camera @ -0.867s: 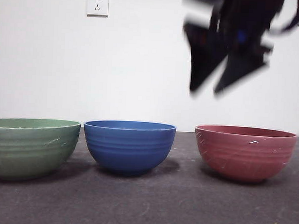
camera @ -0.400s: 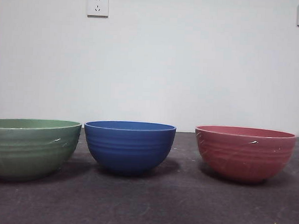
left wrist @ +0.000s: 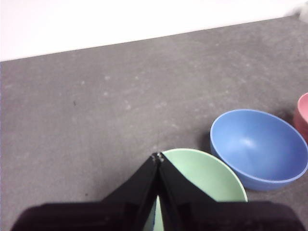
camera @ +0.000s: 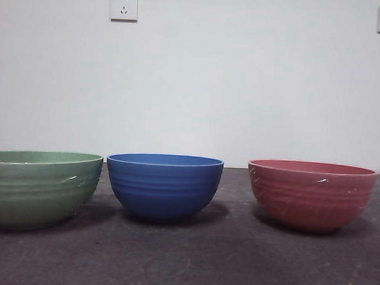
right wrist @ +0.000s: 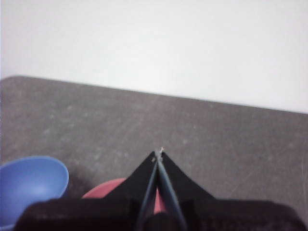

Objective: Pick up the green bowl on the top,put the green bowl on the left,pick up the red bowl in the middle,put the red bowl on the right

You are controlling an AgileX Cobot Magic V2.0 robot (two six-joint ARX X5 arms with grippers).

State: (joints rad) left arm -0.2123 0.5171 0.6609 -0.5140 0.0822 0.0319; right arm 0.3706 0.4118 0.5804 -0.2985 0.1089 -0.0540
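1. The left pincer (left wrist: 157,158) has two matte black, wedge-shaped jaws tapering to fine tips with small pale specks.
2. The right pincer (right wrist: 159,153) looks alike: black, triangular, pale-tipped.

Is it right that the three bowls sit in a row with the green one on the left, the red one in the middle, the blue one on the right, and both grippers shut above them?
Not quite. The front view shows the blue bowl in the middle and the red bowl on the right. The green bowl is on the left, and the left gripper and right gripper are shut.
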